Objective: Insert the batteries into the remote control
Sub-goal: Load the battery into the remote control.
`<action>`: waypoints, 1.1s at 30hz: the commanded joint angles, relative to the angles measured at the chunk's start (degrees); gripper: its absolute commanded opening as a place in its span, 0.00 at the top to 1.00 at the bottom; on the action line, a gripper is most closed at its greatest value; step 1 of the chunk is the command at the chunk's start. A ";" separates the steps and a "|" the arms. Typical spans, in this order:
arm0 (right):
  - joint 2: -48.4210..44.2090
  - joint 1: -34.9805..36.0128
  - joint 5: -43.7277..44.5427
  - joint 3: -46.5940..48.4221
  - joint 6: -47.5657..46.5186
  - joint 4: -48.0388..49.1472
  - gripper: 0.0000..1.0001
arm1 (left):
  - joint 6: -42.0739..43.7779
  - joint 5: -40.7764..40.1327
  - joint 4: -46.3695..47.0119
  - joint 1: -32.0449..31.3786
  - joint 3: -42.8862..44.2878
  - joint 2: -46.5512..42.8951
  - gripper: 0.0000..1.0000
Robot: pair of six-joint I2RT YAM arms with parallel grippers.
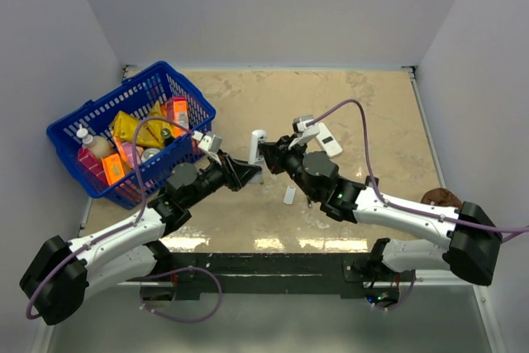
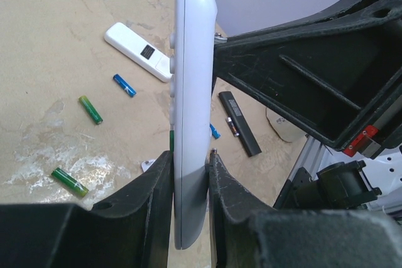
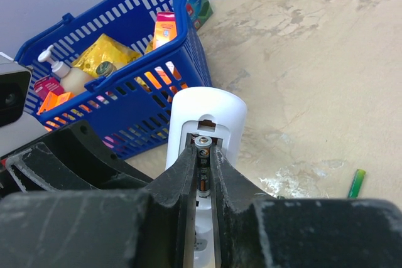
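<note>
My left gripper is shut on the slim white remote control and holds it upright on its edge above the table; it shows in the top view too. My right gripper is shut on a dark battery and holds it in the remote's open compartment. Loose batteries lie on the table: a green one, a yellow-green one, a blue one, and a green one in the right wrist view.
A blue basket of packets and bottles stands at the left. A wider white remote with a dark window and a black remote lie on the table. A small white cover piece lies near the arms.
</note>
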 commanded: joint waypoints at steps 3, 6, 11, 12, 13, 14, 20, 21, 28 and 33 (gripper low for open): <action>0.31 1.57 7.16 2.81 -0.09 -4.56 0.86 | 0.49 -3.11 11.44 -0.34 -1.26 -2.27 1.00; 1.01 1.83 7.61 2.98 0.00 -4.74 0.85 | 0.93 -3.46 11.62 -0.34 -1.35 -2.62 1.00; 2.42 2.45 6.82 3.33 -0.62 -4.39 0.85 | 1.11 -3.37 12.32 -0.34 -1.35 -2.62 1.00; 2.51 2.62 6.73 3.33 -0.79 -4.04 0.84 | 1.19 -3.20 12.50 -0.34 -1.26 -2.62 1.00; 2.94 2.89 6.64 3.33 -1.14 -3.69 0.84 | 1.28 -3.20 12.50 -0.34 -1.26 -2.62 1.00; 3.03 2.98 6.64 3.25 -1.41 -3.33 0.84 | 1.28 -3.11 12.50 -0.34 -1.34 -2.71 1.00; 4.00 3.42 7.08 4.03 -3.34 -2.71 0.82 | 1.19 -3.28 12.59 -0.34 -1.79 -3.33 1.00; 4.18 3.42 7.26 4.21 -3.52 -2.80 0.82 | 1.28 -3.37 12.59 -0.34 -1.87 -3.41 1.00; 5.23 3.77 6.82 5.27 -4.05 -2.54 0.82 | 1.11 -2.93 13.38 -0.34 -1.96 -3.24 1.00; 5.32 3.77 6.90 6.06 -4.57 -2.19 0.88 | 0.32 -3.02 13.73 -0.34 -2.31 -3.33 1.00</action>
